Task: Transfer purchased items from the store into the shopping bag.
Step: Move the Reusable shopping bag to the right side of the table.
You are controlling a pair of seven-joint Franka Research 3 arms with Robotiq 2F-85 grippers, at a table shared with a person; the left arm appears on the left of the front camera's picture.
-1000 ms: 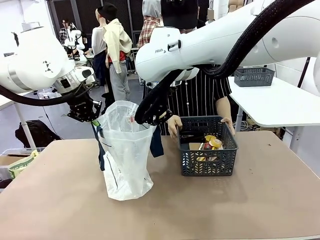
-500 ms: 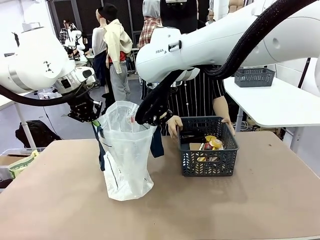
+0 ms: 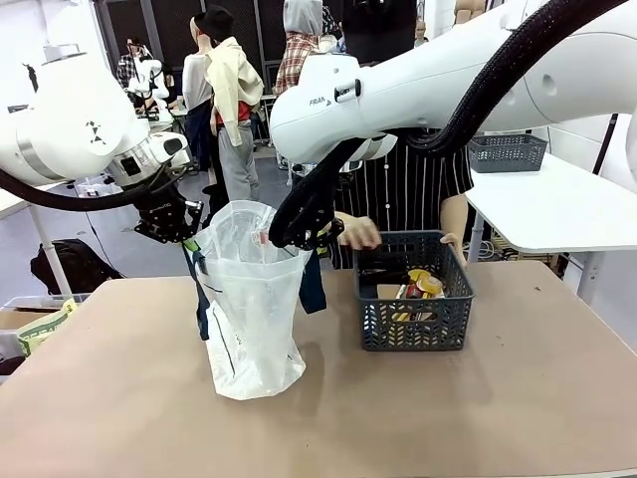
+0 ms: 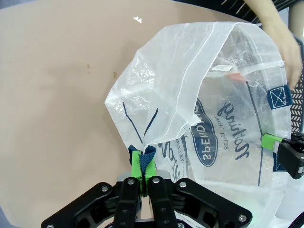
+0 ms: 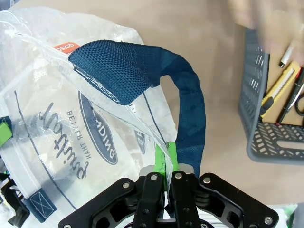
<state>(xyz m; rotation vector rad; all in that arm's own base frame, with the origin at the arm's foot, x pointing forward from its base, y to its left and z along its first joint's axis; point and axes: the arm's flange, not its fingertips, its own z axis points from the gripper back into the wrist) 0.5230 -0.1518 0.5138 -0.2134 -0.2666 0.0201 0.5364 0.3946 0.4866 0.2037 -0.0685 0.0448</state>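
The shopping bag stands upright on the table with its mouth held wide. My left gripper is shut on the bag's left rim. In the left wrist view its green pads pinch a navy strap at the rim. My right gripper is shut on the right rim, and in the right wrist view it grips the rim under the navy handle. The purchased items, among them a yellow cutter, pens and scissors, lie in the dark basket. A person's hand hovers over the basket's left rim.
The basket sits just right of the bag, at mid-table. The person stands behind it at the far edge. A second grey basket rests on a white side table at the right. Bare tabletop lies in front.
The person's hand has lifted off the basket's left rim and risen slightly above it. Both arms and the bag have stayed still.
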